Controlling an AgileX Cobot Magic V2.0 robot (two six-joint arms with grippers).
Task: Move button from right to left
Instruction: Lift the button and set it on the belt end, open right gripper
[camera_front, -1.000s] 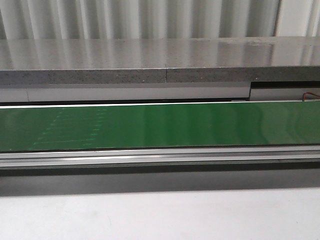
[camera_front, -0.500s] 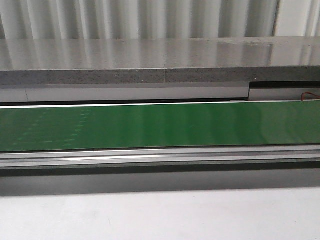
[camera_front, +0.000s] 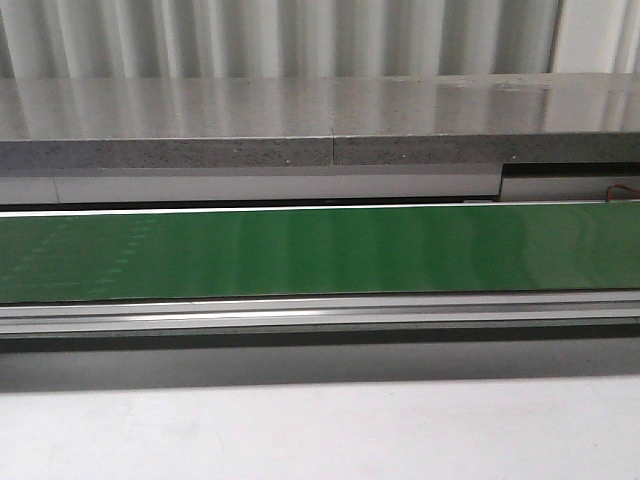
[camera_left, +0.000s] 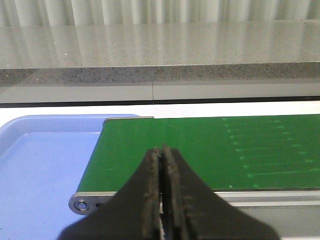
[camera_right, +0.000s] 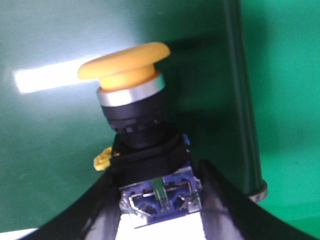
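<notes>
The right gripper (camera_right: 160, 210) clamps the blue-and-clear contact block of the yellow mushroom-head push-button (camera_right: 135, 125) between its black fingers, holding it above the green conveyor belt (camera_right: 50, 150). The left gripper (camera_left: 161, 165) hangs with fingers pressed together and empty, over the belt's end beside a light blue plastic tray (camera_left: 40, 165).

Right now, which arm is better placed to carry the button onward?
The right arm. Its gripper holds the button by the rear block, above the green belt. The left gripper has its jaws shut on nothing, near the blue tray.
</notes>
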